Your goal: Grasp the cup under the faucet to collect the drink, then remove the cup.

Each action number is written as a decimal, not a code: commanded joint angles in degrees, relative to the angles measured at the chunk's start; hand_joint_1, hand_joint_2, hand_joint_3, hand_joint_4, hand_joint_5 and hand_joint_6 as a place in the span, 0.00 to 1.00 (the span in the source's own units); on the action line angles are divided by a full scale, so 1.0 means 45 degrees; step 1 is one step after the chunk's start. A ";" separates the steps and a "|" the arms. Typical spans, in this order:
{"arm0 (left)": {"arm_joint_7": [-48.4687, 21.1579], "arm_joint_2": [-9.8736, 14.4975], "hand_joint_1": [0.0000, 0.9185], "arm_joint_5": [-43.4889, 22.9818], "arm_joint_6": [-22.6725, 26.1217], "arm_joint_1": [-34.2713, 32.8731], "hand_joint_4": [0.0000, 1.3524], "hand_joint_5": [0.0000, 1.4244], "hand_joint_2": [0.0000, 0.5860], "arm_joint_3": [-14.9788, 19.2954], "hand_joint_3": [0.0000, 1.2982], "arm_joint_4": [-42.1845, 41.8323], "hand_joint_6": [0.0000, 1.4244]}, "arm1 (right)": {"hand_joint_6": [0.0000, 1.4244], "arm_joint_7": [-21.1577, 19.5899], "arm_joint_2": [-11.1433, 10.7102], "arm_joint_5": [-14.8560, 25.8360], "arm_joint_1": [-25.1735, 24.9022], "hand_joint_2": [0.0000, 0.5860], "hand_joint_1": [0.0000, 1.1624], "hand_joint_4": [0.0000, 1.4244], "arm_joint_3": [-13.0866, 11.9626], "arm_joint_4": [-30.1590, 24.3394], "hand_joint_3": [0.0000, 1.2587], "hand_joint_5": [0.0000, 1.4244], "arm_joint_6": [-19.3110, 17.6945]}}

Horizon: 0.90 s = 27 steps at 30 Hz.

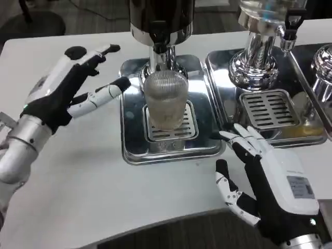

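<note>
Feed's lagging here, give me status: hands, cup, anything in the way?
Left hand open beside cup, not touching. Right hand open above table, waiting. Cup upright on drip tray under faucet. Path clear.

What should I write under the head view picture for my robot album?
Cup waits on the drip tray under the faucet, both open hands, left and right, nearby.

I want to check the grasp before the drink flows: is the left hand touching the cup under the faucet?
Apart. In the head view the left hand is open beside the cup, and a strip of the shiny tray shows between its nearest fingertip and the glass.
</note>
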 commanded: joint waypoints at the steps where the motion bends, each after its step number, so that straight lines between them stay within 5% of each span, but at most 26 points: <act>1: -0.1306 0.0093 0.04 -0.0923 -0.0679 -0.0012 0.05 0.10 0.17 0.0464 0.10 -0.0465 0.20 | 0.16 0.0242 -0.0084 -0.0066 -0.0073 0.95 0.37 0.08 0.0051 -0.0015 0.22 0.06 0.0184; 13: -0.4094 -0.0283 0.05 -0.2833 -0.0648 -0.0517 0.10 0.16 0.15 0.1329 0.12 -0.1205 0.25 | 0.15 0.0359 0.0073 0.0219 -0.0393 0.96 0.37 0.07 0.0139 0.0357 0.21 0.06 0.0145; 27: -0.5590 -0.0676 0.03 -0.3495 0.0148 -0.1626 0.14 0.20 0.14 0.1836 0.16 -0.0818 0.27 | 0.15 0.0159 0.0169 0.0481 -0.0490 0.97 0.37 0.07 0.0215 0.0633 0.21 0.06 0.0111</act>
